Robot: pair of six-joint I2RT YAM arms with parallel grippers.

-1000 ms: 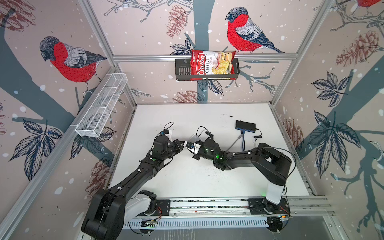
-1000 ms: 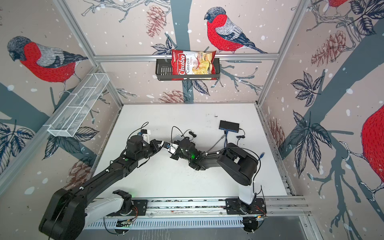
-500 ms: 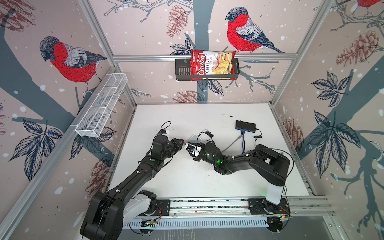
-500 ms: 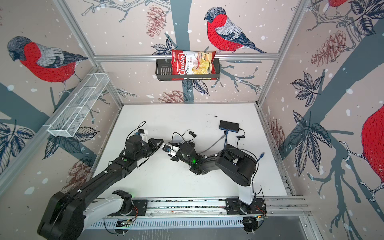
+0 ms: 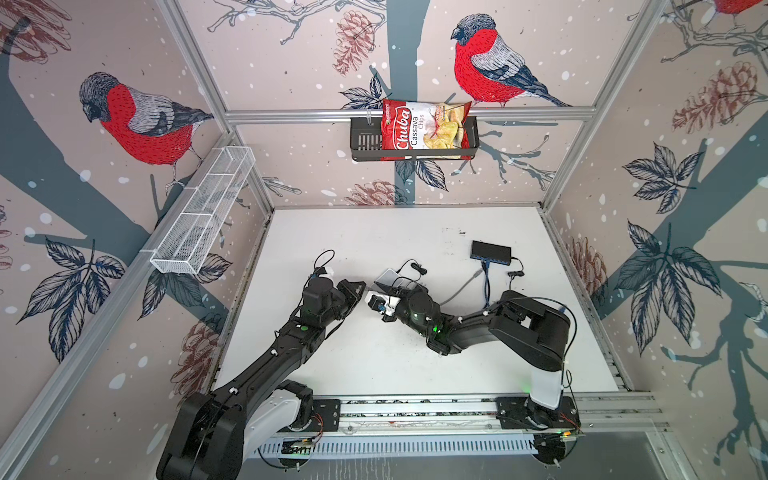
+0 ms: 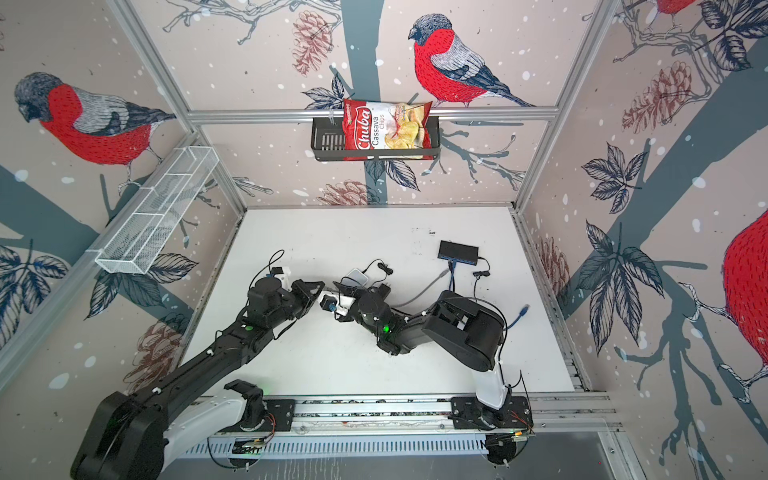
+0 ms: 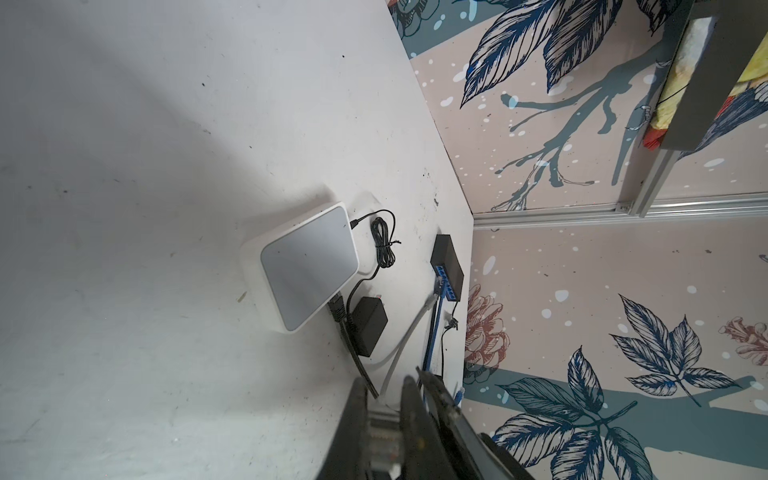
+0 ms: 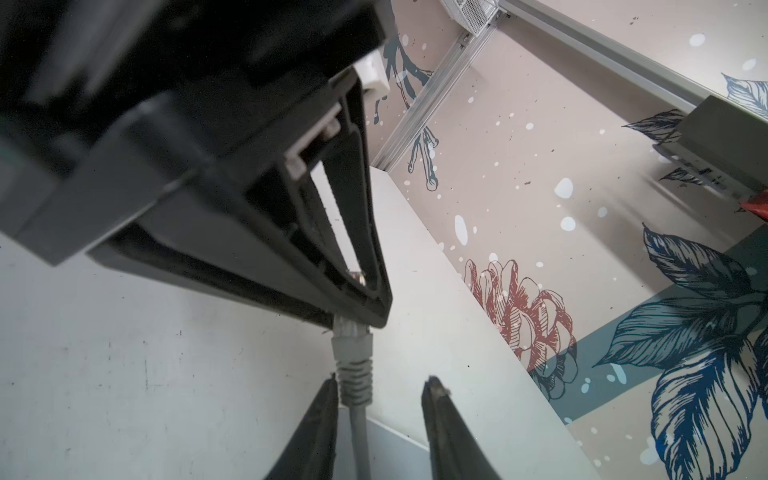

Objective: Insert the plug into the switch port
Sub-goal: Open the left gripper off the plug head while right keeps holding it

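The left gripper (image 8: 359, 318) is clamped on the grey plug (image 8: 352, 332) over the middle of the white desk (image 5: 374, 232), well apart from the black switch (image 5: 490, 251) near the far right corner. The right gripper (image 8: 382, 380) stands open, its jaws either side of the plug's grey cable (image 8: 359, 436), with one of them touching the boot

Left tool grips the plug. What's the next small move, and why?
Probably close the right tool: its jaws stand open around the grey cable, while the left tool is shut on the plug, ready to hand it over.
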